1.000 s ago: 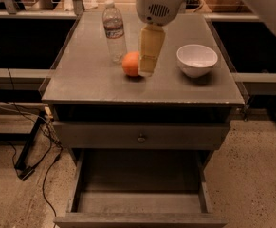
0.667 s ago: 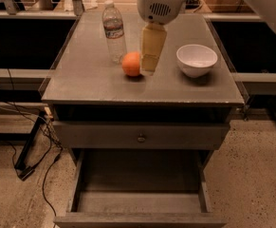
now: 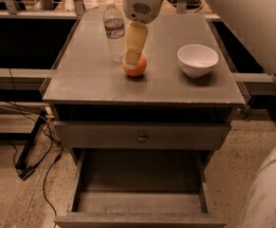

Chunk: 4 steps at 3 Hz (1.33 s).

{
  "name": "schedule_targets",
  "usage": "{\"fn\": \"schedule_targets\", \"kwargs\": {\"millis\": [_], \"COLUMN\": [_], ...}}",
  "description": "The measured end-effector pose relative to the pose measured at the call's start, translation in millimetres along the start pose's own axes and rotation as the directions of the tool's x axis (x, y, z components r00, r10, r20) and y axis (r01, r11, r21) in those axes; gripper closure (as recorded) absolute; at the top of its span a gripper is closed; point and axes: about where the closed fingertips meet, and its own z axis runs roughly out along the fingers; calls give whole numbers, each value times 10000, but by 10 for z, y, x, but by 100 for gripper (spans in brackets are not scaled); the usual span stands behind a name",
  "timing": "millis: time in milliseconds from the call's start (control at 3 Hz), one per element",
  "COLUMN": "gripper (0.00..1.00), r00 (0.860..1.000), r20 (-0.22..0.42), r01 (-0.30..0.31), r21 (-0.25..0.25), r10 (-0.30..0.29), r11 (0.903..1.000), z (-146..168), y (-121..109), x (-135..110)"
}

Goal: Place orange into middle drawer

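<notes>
Got a grey cabinet (image 3: 95, 84) filling most of the shot, flat top directly under the gripper tip. Lower down and nearer the camera than the tip, well apart from it: drawer (image 3: 140, 177) pulled wide open, grey floor showing. Between that and the top, 1 shut panel (image 3: 104, 136). Gripper (image 3: 132, 58) hanging down from the top edge, pale tip right over the orange's upper left. Honestly can't tell whether open or clamped, or holding anything. Well off to the tip's right: 1 white bowl (image 3: 197, 60). Just left of and behind the tip: 1 clear bottle (image 3: 114, 30), upright. Orange (image 3: 136, 68) sitting on the cabinet top right at the tip, not in the drawer yet. Smallest bit: round knob (image 3: 142, 138) mid-panel.
</notes>
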Motion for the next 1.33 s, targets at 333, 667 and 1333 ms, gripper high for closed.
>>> {"fn": "schedule_targets", "kwargs": {"millis": [333,667,1333], "gripper": [0,0,0], "r00": [10000,9987,9975], "r20": [48,494,479], "r01": [0,-107,-488], "r21": [48,-170,-520], "r10": [-1,115,513], "r11": [10000,9998,9975], "z": [2,116,391], "y": [-14,-60,-245], "x": [-13,-94,-209]}}
